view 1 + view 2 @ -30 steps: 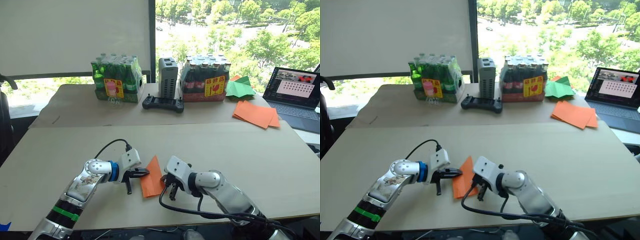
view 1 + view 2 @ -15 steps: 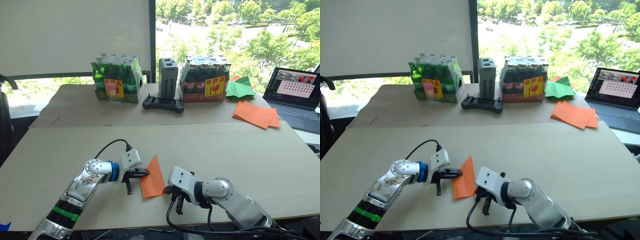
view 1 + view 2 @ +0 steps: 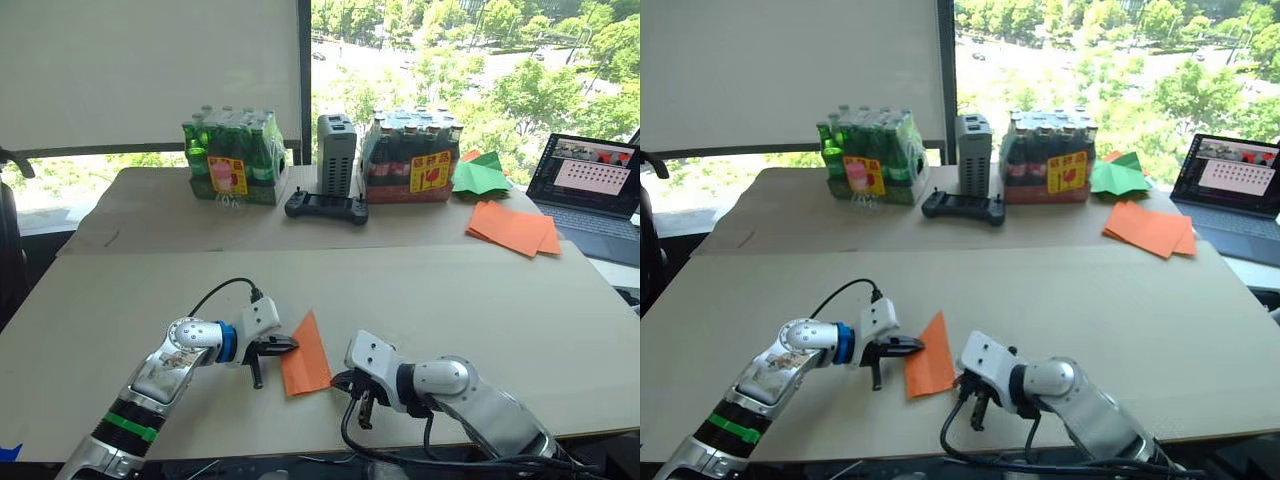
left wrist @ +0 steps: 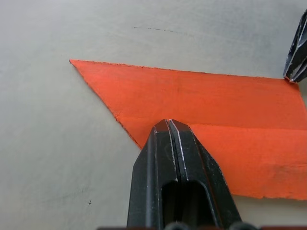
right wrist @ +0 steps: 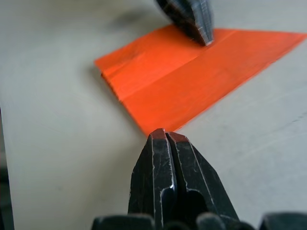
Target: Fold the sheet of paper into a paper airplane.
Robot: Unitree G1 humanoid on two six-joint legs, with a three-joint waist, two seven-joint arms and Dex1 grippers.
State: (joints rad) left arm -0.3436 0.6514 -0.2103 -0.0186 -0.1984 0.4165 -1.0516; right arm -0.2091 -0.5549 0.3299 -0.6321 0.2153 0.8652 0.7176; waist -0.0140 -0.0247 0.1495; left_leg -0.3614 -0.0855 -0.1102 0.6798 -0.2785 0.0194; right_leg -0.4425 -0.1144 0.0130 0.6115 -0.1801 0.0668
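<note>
paper: the sheet of paper (image 3: 305,355) is folded into a narrow pointed orange shape with a crease down its length, lying flat on the tabletop (image 3: 480,300) near the front edge, point aimed at the far side

left end effector: the left end effector (image 3: 283,346) has its fingers pressed together, tips resting right on the left edge of the paper, pinning it down rather than pinching it

right end effector: the right end effector (image 3: 362,412) is also squeezed closed, holding nothing, tips pointing down at the tabletop just off the paper's near right corner, close but not touching as far as I can see

far side, left: shrink-wrapped pack of green bottles (image 3: 232,160)

far side, middle: a grey box (image 3: 336,153) standing upright with a black controller (image 3: 326,208) lying in front of it

far side, right of that: a pack of dark bottles (image 3: 412,160)

far right: green paper pieces (image 3: 482,177), a stack of flat orange sheets (image 3: 513,228) just nearer than them, and an open laptop (image 3: 595,195) at the tabletop's right end
</note>
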